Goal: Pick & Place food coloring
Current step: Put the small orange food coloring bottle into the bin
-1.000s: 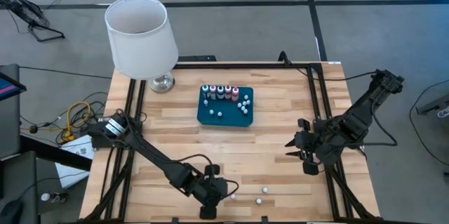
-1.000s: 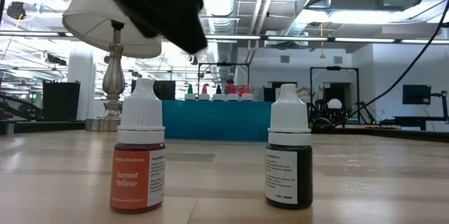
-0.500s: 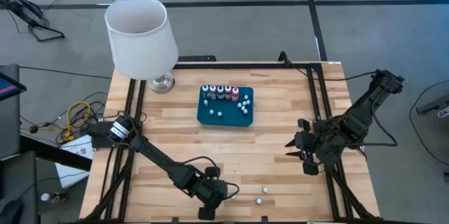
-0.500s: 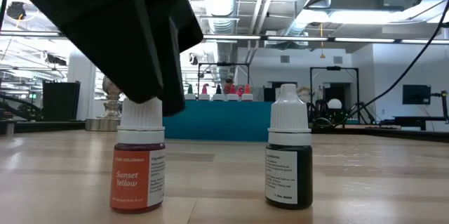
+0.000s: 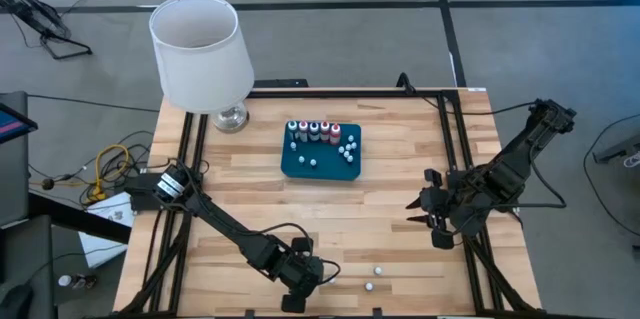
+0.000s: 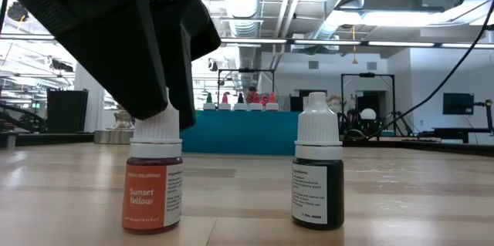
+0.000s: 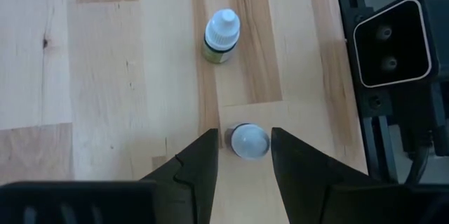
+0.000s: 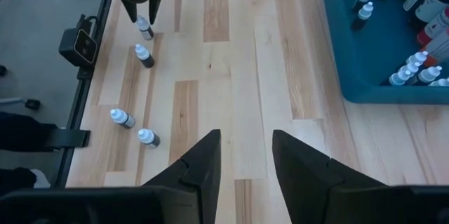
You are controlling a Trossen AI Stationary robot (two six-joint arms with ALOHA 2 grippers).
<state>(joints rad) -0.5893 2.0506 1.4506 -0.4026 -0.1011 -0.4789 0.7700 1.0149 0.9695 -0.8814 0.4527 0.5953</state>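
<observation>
The food coloring is a set of tiny white-capped bottles. Several stand in the teal tray (image 5: 320, 166) at the table's middle, and a few more stand upright on the wood near the front edge. One is an orange bottle (image 6: 153, 192) labelled Sunset Yellow, with a dark bottle (image 6: 317, 173) beside it. My left gripper (image 7: 244, 136) is open and slants down over the orange bottle, one finger on each side of its white cap (image 7: 250, 141). A sliver of wood shows between cap and fingers. My right gripper (image 5: 425, 221) hangs open above the table's right side with nothing between its fingers.
A lamp with a white shade (image 5: 200, 49) stands at the far left corner. Two more bottles (image 8: 121, 117) (image 8: 147, 137) stand near the front edge to the right of the pair. Black frame rails (image 5: 455, 139) run along the table's sides. Bare wood lies between tray and front edge.
My left gripper has come down over the orange bottle and tipped a little steeper. It moved from above the cap to standing around it, then kept still. The bottle has stayed in place.
</observation>
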